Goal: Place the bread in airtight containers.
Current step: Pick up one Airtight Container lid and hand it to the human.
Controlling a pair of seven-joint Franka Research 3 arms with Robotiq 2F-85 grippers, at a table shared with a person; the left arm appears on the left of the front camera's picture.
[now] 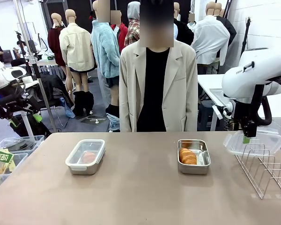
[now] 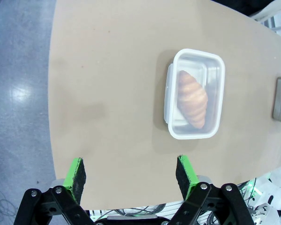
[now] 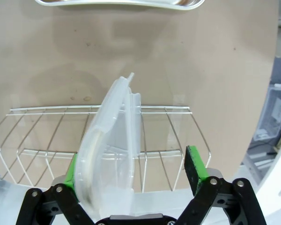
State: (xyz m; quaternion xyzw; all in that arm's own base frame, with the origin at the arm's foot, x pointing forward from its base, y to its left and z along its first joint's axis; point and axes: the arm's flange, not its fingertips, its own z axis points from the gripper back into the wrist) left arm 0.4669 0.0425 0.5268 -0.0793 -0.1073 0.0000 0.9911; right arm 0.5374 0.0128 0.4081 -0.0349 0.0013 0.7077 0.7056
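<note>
Your left end effector [image 2: 131, 176] hovers with its jaws spread and nothing between them above the worktop [image 2: 107, 93], near a lidded steel tin [image 1: 85, 157] holding one croissant [image 2: 192, 99]. Farther right, an uncovered tin [image 1: 194, 156] holds the other croissant [image 1: 188, 156]. Your right end effector [image 3: 138, 169], jaws wide, straddles a clear lid [image 3: 113, 150] standing in the wire rack [image 1: 264, 169]
</note>
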